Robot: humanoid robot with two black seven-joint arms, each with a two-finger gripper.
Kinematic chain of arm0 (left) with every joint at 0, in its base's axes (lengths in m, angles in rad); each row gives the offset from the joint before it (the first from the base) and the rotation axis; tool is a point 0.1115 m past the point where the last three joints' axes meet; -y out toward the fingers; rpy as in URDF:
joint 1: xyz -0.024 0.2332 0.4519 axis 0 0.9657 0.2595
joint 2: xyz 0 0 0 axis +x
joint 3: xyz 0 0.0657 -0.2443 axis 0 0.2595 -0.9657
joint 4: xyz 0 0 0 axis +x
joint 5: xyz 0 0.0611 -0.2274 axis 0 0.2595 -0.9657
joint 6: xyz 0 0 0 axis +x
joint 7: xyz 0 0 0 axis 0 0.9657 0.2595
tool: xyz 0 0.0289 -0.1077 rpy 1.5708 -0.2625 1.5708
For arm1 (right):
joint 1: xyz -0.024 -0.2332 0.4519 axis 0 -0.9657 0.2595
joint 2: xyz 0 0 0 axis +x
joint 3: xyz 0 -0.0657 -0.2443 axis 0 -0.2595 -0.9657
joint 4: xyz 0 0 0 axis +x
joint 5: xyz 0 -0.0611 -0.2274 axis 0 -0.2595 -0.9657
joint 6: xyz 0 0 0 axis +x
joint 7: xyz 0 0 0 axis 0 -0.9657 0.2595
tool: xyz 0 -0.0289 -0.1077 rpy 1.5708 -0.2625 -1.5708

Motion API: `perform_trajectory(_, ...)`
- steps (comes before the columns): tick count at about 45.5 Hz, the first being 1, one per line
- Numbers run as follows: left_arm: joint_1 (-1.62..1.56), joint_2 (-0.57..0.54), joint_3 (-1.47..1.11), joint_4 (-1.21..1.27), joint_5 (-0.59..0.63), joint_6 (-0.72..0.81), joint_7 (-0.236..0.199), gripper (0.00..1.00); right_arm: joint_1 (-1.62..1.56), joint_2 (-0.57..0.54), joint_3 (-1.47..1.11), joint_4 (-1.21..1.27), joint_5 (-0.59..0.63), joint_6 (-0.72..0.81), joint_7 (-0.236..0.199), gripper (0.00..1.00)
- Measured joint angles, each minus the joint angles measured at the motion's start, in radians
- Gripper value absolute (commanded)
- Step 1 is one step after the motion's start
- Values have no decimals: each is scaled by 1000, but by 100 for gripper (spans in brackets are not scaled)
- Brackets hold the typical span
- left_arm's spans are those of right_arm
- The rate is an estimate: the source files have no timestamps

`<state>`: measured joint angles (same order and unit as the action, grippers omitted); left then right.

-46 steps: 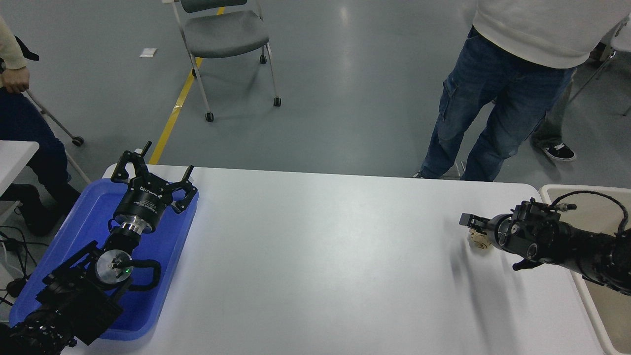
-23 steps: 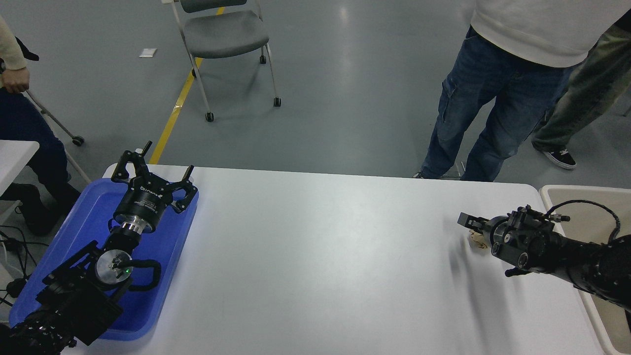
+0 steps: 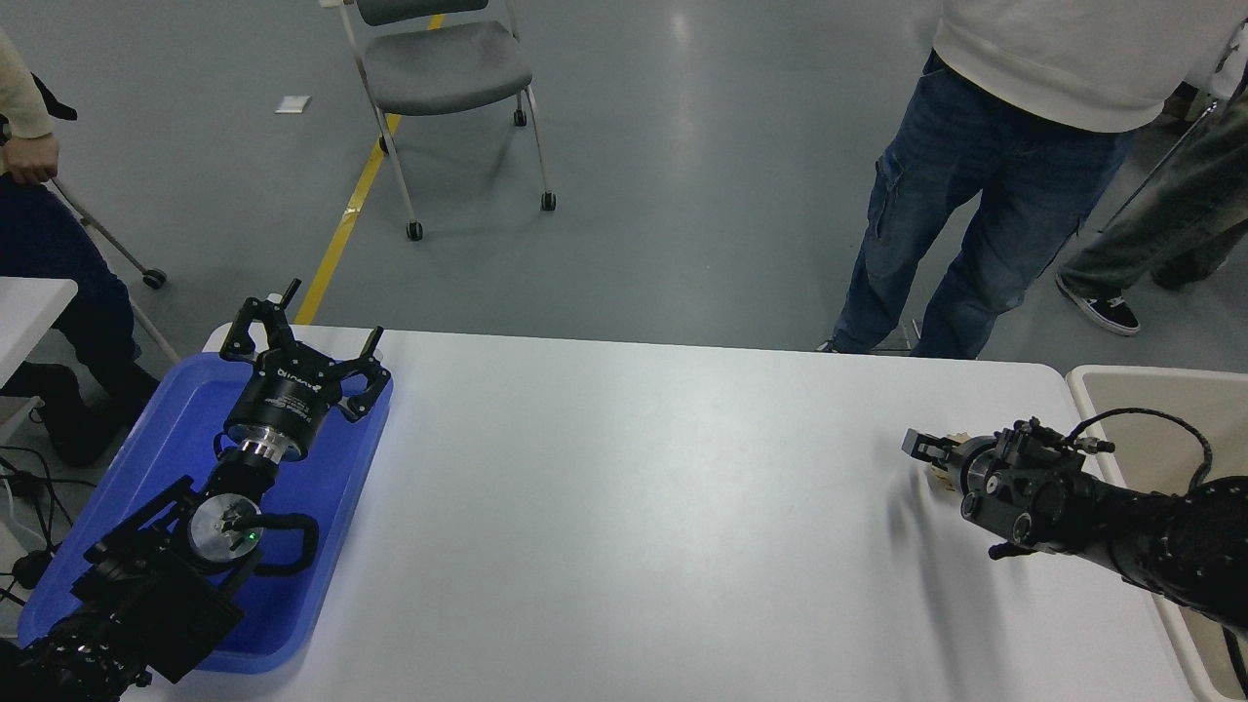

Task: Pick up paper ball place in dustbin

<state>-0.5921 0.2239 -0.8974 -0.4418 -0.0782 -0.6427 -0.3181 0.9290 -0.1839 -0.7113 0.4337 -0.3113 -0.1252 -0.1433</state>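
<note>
Gripping the ball [image 3: 942, 472], right jaws [image 3: 934, 460] sit low over the white table [image 3: 634, 507]; left jaws [image 3: 297, 343] gape above a tray [image 3: 322, 546]; grey floor [image 3: 682, 195] beyond

**Colours on and around the table**

The table [image 3: 634, 507] is plain white. At its left edge lies a bright blue tray [image 3: 322, 546], with the black left gripper [image 3: 297, 341] and its silver collar over it. Near the right edge, the black right gripper [image 3: 926, 453] covers a pale tan paper ball [image 3: 941, 475]. Past the right edge, the dustbin [image 3: 1160, 390] is beige with a cream rim. The floor [image 3: 682, 146] is grey with a yellow stripe [image 3: 346, 219]. The chair [image 3: 444, 63] is grey. One person [image 3: 975, 195] wears blue jeans and a white top.
</note>
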Motion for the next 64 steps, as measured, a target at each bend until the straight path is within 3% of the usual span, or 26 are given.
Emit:
perform_trajectory(4, 0, 0, 0, 0, 0, 0, 0, 100, -3, 1, 1, 0, 1, -1, 0, 1)
perform_trajectory(5, 0, 0, 0, 0, 0, 0, 0, 100, -4, 1, 1, 0, 2, -2, 0, 0)
perform_trajectory(31, 0, 0, 0, 0, 0, 0, 0, 100, 37, -73, 58, 152, 13, -44, 2, 0)
perform_trajectory(52, -1, 0, 0, 0, 0, 0, 0, 100, 356, -268, -147, 676, 5, -68, 6, 0)
perform_trajectory(64, -1, 0, 0, 0, 0, 0, 0, 100, 609, -336, -317, 967, 8, 8, 8, 0)
